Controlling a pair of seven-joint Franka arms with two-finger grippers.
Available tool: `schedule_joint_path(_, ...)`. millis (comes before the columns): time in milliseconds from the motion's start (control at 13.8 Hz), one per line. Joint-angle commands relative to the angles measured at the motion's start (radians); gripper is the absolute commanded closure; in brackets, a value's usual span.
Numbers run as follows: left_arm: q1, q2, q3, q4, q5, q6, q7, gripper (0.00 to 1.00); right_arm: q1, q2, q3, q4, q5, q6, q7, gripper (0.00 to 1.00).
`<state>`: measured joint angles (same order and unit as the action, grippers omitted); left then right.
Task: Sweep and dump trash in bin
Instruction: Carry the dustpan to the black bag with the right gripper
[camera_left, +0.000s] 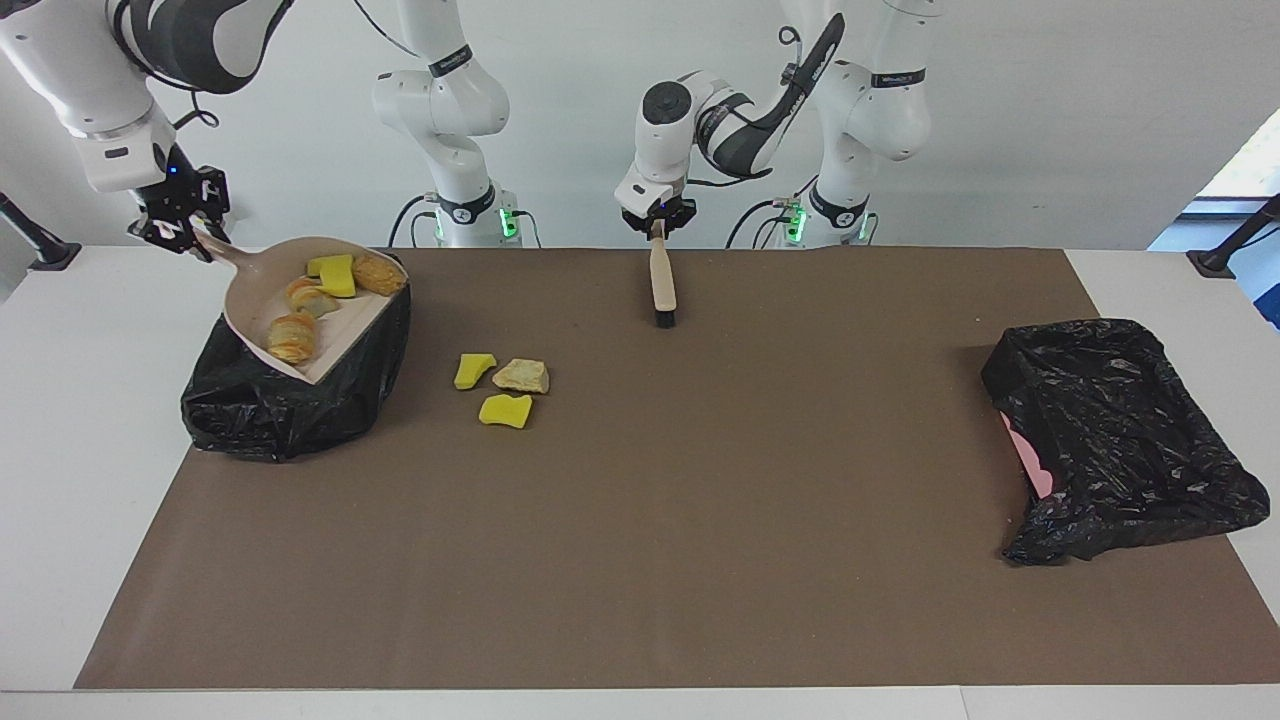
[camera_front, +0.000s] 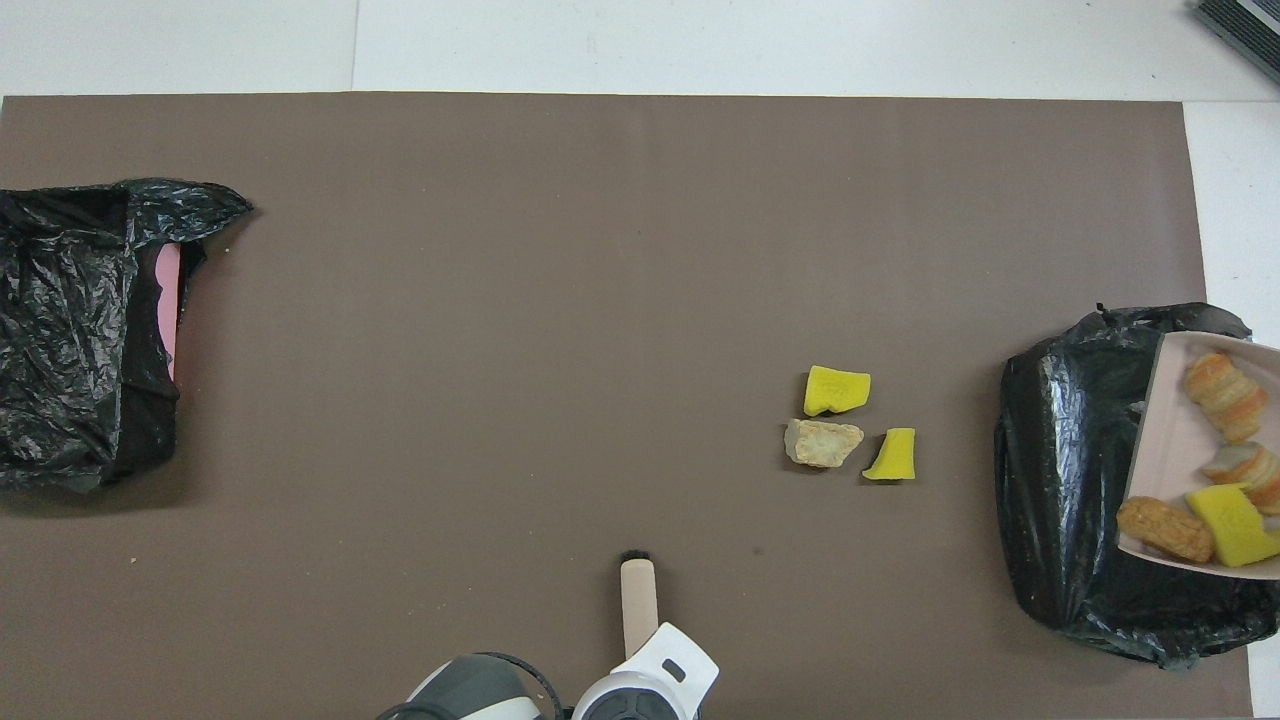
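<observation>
My right gripper (camera_left: 185, 232) is shut on the handle of a beige dustpan (camera_left: 345, 325), which is tilted over a black-bagged bin (camera_left: 290, 420) at the right arm's end of the table. Several trash chunks (camera_left: 292, 338), yellow and orange-brown, lie in the pan. Three more chunks (camera_left: 520, 375), two yellow and one tan, lie on the brown mat beside that bin; they also show in the overhead view (camera_front: 822, 442). My left gripper (camera_left: 657, 222) is opening around a wooden brush (camera_left: 661, 285), upright with its black bristles down at the mat, close to the robots. The overhead view shows the pan (camera_front: 1165, 420), bin (camera_front: 1060, 480) and brush (camera_front: 638, 600).
A second black-bagged container (camera_left: 1120, 430) with a pink patch showing sits at the left arm's end of the table; it also shows in the overhead view (camera_front: 70, 340). The brown mat (camera_left: 700, 520) covers most of the white table.
</observation>
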<state>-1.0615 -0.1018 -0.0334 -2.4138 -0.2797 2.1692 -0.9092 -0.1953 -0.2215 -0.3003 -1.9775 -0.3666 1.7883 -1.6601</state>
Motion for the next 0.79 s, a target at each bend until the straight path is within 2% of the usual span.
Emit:
schedule_joint_path(0,0.062,0.013,0.006,0.05,0.01,-0.008,0.062,0.0,-0.013,-0.012,0.012,-0.062,-0.116,0.045,-0.03,1.0)
schedule_joint_path(72,0.089,0.03,0.006,0.091,0.025,-0.021,0.084,0.0,-0.006,-0.021,0.012,-0.098,-0.15,0.06,-0.032,1.0)
schedule_joint_path(217,0.15,0.059,0.006,0.181,0.167,-0.081,0.11,0.0,0.014,-0.038,0.018,-0.125,-0.254,0.082,-0.059,1.0)
schedule_joint_path(289,0.172,0.076,0.006,0.218,0.216,-0.091,0.128,0.0,0.023,-0.038,0.017,-0.132,-0.267,0.097,-0.125,1.0)
schedule_joint_path(434,0.244,0.14,0.006,0.307,0.292,-0.091,0.17,0.0,0.025,-0.036,0.018,-0.135,-0.294,0.132,-0.208,1.0)
schedule_joint_path(578,0.305,0.198,0.006,0.405,0.383,-0.094,0.182,0.0,0.048,-0.035,0.023,-0.132,-0.343,0.137,-0.214,1.0)
schedule_joint_path(723,0.377,0.209,0.006,0.487,0.422,-0.095,0.245,0.0,0.068,-0.036,0.026,-0.12,-0.391,0.137,-0.214,1.0)
